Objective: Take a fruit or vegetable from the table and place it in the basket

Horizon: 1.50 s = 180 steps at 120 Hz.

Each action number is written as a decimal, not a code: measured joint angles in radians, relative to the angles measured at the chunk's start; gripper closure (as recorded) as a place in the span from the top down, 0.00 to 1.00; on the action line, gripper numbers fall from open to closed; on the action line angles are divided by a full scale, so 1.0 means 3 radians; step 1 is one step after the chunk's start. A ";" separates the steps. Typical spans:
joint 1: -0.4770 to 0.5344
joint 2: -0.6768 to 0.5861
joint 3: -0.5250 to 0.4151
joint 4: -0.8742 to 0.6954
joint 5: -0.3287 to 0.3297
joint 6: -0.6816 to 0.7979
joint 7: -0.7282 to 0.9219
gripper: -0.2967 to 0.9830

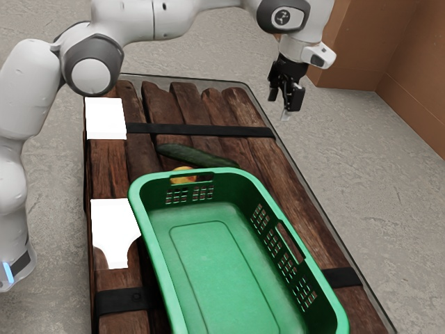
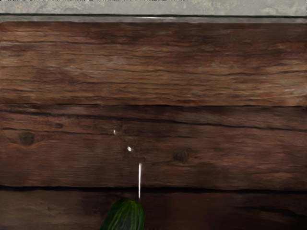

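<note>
High over the table's far edge in the exterior view, the black gripper point(image 1: 286, 103) points down with its fingers apart and nothing visible between them. A long dark green cucumber point(image 1: 196, 155) lies on the planks, well below and to the exterior view's left of it. One rounded green end of the cucumber point(image 2: 125, 216) shows at the wrist view's lower edge. Just behind the basket's end wall sits a yellow-orange fruit point(image 1: 183, 177), partly hidden by the rim. The green basket point(image 1: 240, 171) stands in the exterior view's foreground with a bare floor inside.
The table is made of dark wooden planks point(image 1: 240, 115) crossed by black straps point(image 1: 201, 130). Two white patches point(image 1: 106, 119) lie along its side near the arm's base. A brown box-like wall point(image 1: 354, 45) rises beyond the table at the exterior view's upper right.
</note>
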<state>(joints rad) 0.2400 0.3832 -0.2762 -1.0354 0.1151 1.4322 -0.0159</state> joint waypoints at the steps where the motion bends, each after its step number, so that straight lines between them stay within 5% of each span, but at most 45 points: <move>1: 0.0001 0.0001 0.0000 0.0000 0.0000 0.0001 0.0003 0.77; 41: 0.0000 -0.0054 0.0140 -0.0038 -0.0097 0.0057 0.0073 0.77; 65: 0.0017 -0.0709 0.0691 -0.1569 -0.0204 0.0482 0.0167 0.77; 136: 0.0006 -0.1059 0.0774 -0.2374 -0.0511 0.0923 0.1046 0.77; 180: -0.0005 -0.2111 0.0795 -0.3666 -0.0422 0.1420 0.1238 0.77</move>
<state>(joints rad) 0.2386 -0.2502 -0.0378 -2.1351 -0.0115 1.8581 0.3556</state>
